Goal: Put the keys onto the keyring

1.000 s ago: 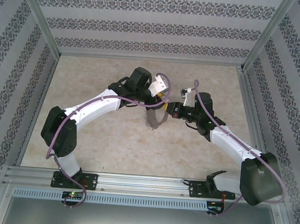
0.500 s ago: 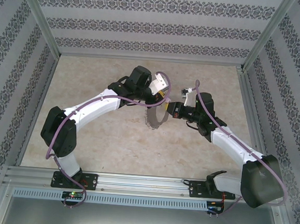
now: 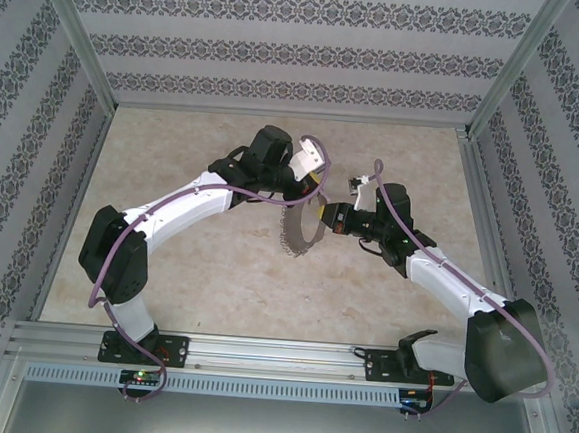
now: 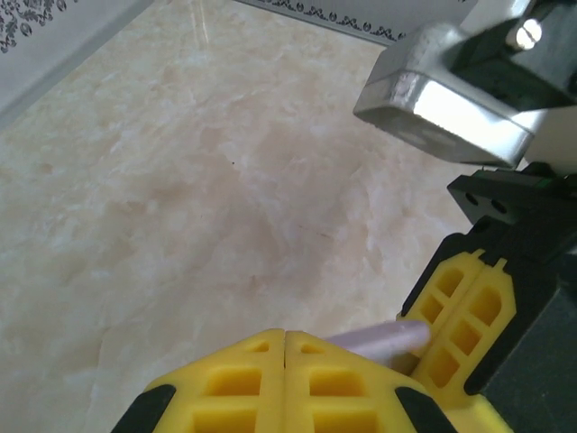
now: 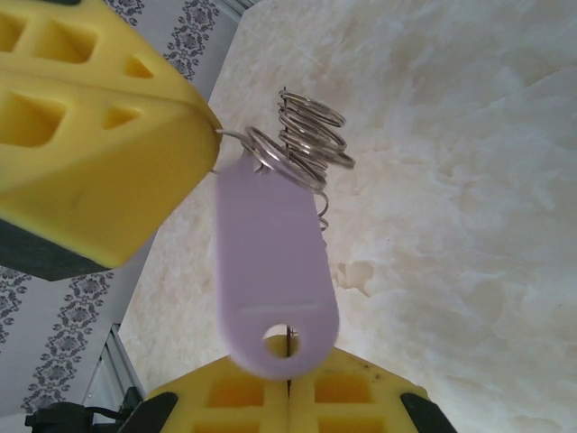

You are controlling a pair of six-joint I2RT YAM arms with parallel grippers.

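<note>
In the top view both arms meet over the middle of the table. The keyring [image 3: 299,234], a thin hoop fringed with silvery pieces, hangs under the two grippers. My right gripper [image 3: 321,213] is shut on a thin wire of it, seen between the jaws [image 5: 288,370]. The keys show as a lilac tag [image 5: 270,262] hanging from small silver rings [image 5: 311,135]; the dark key itself is hidden. My left gripper [image 3: 309,192] is shut, its yellow fingers [image 5: 99,135] pinching a ring at the tag's top. The tag [image 4: 379,341] juts out beside the left gripper [image 4: 285,341].
Pale marbled tabletop [image 3: 215,271] lies below, walled by patterned panels with metal frame posts [image 3: 77,49]. The right gripper's yellow fingers [image 4: 464,316] and a metal bracket [image 4: 442,99] crowd the right of the left wrist view.
My left gripper has closed from partly open to shut on the ring by the tag. The right arm has hardly moved; the hoop hangs much as before.
</note>
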